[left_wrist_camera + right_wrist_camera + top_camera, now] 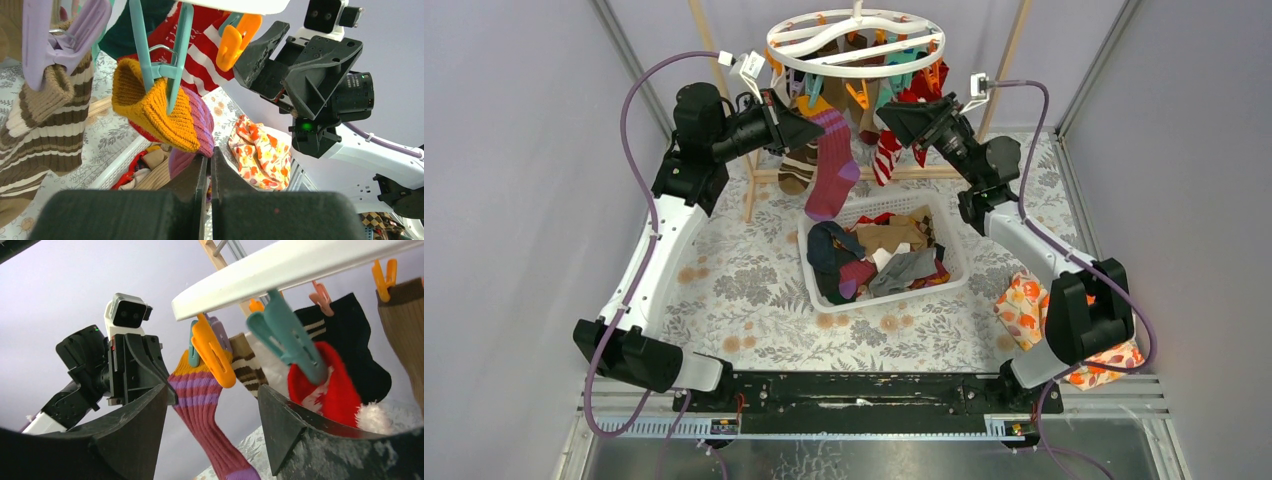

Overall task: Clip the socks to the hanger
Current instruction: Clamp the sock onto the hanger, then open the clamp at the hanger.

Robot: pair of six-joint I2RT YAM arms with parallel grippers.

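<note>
At the tabletop's (724, 270) far edge the magenta sock (832, 165) hung clipped, my left gripper (210, 151) pressed together, right gripper (214, 390) spread; orange clip probably next.

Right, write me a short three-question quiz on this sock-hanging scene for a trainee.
1. True or false: the right gripper stands open.
2. In the left wrist view, which colour is the clip gripping the mustard cuff of the magenta sock? A orange, B teal, C purple.
3. Fill in: the unclipped socks lie in a white slotted ____.
Key: 1 true; 2 B; 3 basket.
</note>
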